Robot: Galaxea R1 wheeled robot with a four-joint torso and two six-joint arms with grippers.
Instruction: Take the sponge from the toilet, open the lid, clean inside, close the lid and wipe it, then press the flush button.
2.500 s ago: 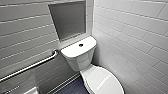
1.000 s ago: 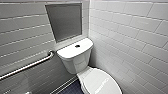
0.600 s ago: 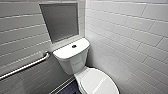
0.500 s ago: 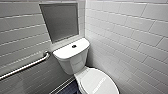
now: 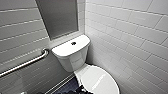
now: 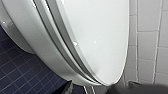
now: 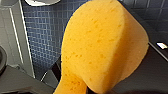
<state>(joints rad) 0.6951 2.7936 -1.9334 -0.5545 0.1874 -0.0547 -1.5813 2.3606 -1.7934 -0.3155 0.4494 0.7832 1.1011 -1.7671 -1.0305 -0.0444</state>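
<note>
Head view showed the toilet (image 5: pixel 75 60) in a corner of white wall tiles (image 5: pixel 130 32), its boxy tank near the centre with the flush button (image 5: pixel 73 43) dark and round in the middle of the tank top. The lid (image 5: pixel 100 80) lay shut over the bowl at 5 o'clock. A metal grab bar (image 5: pixel 25 63) ran along the wall at 8 o'clock, and a grey recessed panel (image 5: pixel 58 17) sat at 12 o'clock above the tank. A strip of dark blue floor (image 5: pixel 67 87) showed at 6 o'clock. In the left wrist view the lid's smooth white top was close to the camera, closed down on the seat, with blue mosaic floor beside the bowl. Dark parts of the left gripper (image 6: pixel 105 90) edged in near the lid's rim, and it was wide open. In the right wrist view the right gripper (image 7: pixel 82 87) was pinched on the lower end of the sponge (image 7: pixel 100 45), which stood up orange and porous, held clear above the blue floor.
</note>
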